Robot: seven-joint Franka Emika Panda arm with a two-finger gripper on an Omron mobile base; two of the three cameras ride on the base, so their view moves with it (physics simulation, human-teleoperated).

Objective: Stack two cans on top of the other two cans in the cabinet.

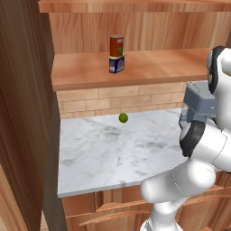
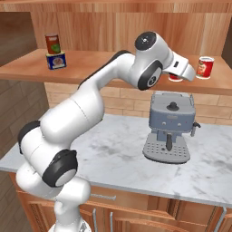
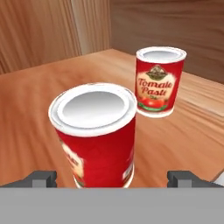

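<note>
Gripper (image 3: 112, 177): jaws spread fully wide, nothing grasped; the two dark fingertips (image 3: 43, 178) flank the base of the nearest tin without touching it.

Nearest tin (image 3: 97, 133): bright red can with a silver lid, upright on the shelf board, directly ahead of the hand and standing between the open fingers.

Second tin (image 3: 159, 81): red can lettered "Tomato Paste", upright, beyond the first and off to the hand's right; apart from it, with bare wood between. From the right base camera it stands just past the hand's tip on the same board.

Cabinet (image 3: 39, 87): warm brown wood; shelf board under both tins, grained back panel rising behind them.

Far stack, well away along the same shelf to the hand's left: dark red can (image 2: 53, 44) with a green-and-white label, seated upright on a short blue tin (image 2: 56, 60).

Espresso machine (image 2: 171, 127): grey, on the marble counter (image 2: 113, 154) below the hand.

Lime (image 1: 123, 117): small, green, at the back of the counter.
</note>
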